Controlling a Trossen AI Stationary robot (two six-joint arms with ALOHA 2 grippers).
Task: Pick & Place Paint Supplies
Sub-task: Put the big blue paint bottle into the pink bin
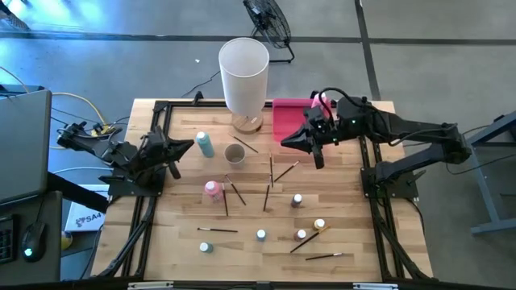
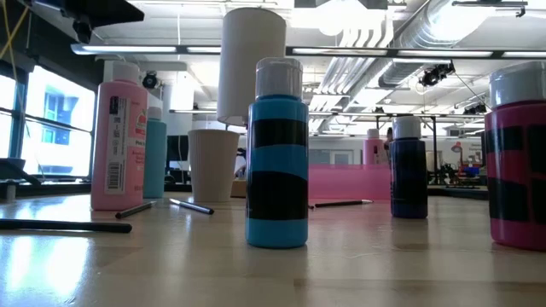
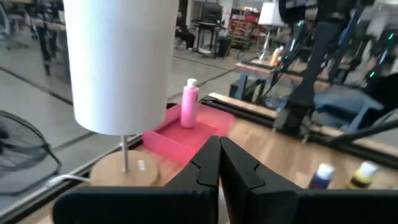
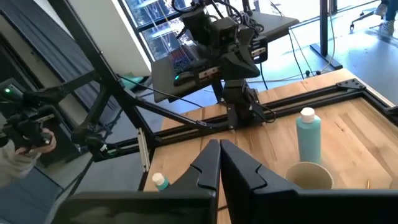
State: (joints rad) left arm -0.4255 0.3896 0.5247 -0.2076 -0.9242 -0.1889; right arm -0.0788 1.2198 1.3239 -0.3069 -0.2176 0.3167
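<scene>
My left gripper hangs shut above the table's left side, pointing level toward a teal bottle. My right gripper hangs shut above the far middle, beside the pink tray. Neither holds anything. A pink bottle stands in the tray. Another pink bottle stands on the table near the middle. Several tiny bottles stand toward the near edge. Thin dark brushes lie flat among them.
A tall white cylinder on a round wooden foot stands at the far middle. A paper cup stands beside the teal bottle. A black frame rims the table. A laptop sits off the left side.
</scene>
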